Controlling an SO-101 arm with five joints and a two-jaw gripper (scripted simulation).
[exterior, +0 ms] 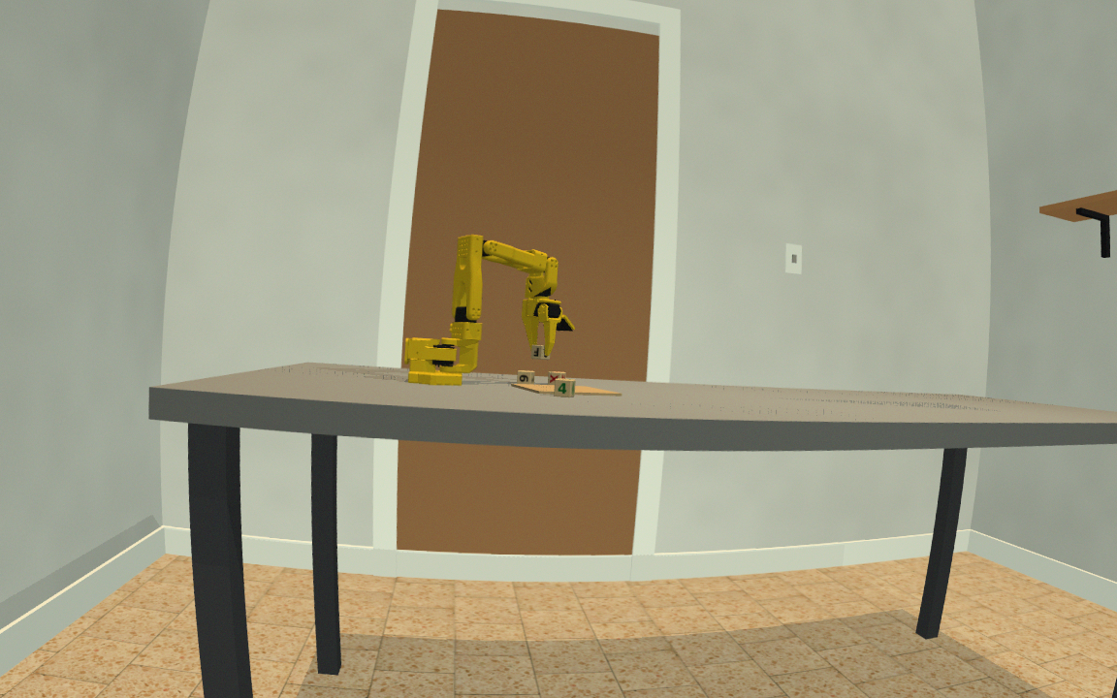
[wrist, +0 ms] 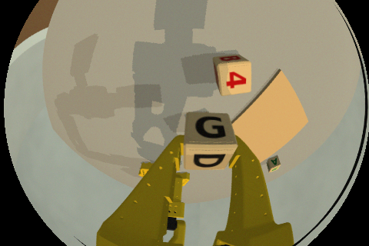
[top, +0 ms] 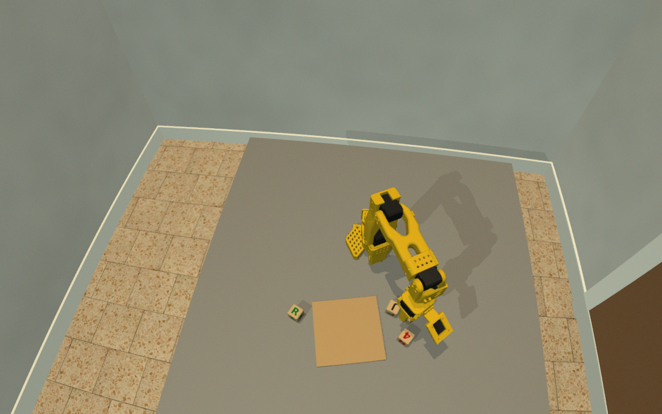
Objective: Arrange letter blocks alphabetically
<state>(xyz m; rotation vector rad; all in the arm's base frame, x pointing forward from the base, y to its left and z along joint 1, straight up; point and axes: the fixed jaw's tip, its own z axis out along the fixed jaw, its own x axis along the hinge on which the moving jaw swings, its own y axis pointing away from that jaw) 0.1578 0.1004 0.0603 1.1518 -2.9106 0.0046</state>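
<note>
My gripper is shut on a block, raised above the table. Its D face points back towards the palm and its G face outward; the top view hides it under the gripper. The J block lies off the mat, beside its right edge in the top view, and is hidden in the wrist view. The block with a red 4 on top lies off the same edge. The R block lies off the opposite edge. The mat lies flat and bears no block.
The robot's base stands on the grey table, behind the mat in the top view. The J and red 4 blocks stand close together below the gripper's side of the mat.
</note>
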